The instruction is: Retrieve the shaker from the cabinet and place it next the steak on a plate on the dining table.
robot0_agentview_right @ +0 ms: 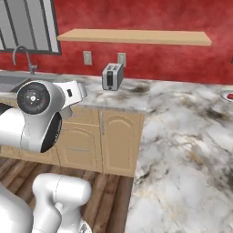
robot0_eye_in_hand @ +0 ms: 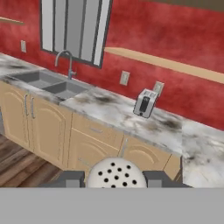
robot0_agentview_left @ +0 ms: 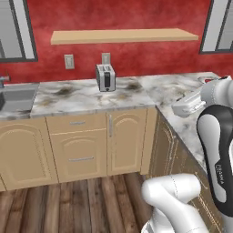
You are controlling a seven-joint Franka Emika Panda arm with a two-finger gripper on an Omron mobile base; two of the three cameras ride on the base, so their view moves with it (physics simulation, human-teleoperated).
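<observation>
The shaker point(robot0_eye_in_hand: 114, 174), a grey rounded cap dotted with holes, sits at the bottom of the hand view between the two dark fingertips. My gripper point(robot0_eye_in_hand: 115, 180) is shut on it. The cabinet, a long light-wood shelf board point(robot0_agentview_left: 123, 36) point(robot0_agentview_right: 136, 36) point(robot0_eye_in_hand: 166, 63), hangs bare on the red wall. The dining table's marble top point(robot0_agentview_right: 191, 150) point(robot0_agentview_left: 177, 88) stretches to the right. At its far right edge the white plate's rim point(robot0_agentview_right: 225, 94) peeks in with a sliver of the red steak point(robot0_agentview_right: 230, 96). My white hand point(robot0_agentview_left: 189, 104) point(robot0_agentview_right: 73, 93) hovers over the floor, short of the counter.
A silver toaster point(robot0_agentview_left: 105, 77) point(robot0_agentview_right: 112, 76) point(robot0_eye_in_hand: 145, 103) stands on the counter under the shelf. A sink point(robot0_eye_in_hand: 48, 83) point(robot0_agentview_left: 16, 98) with a faucet point(robot0_agentview_right: 22, 57) lies to the left. Panelled cupboard doors point(robot0_agentview_left: 125, 141) and wood floor are below.
</observation>
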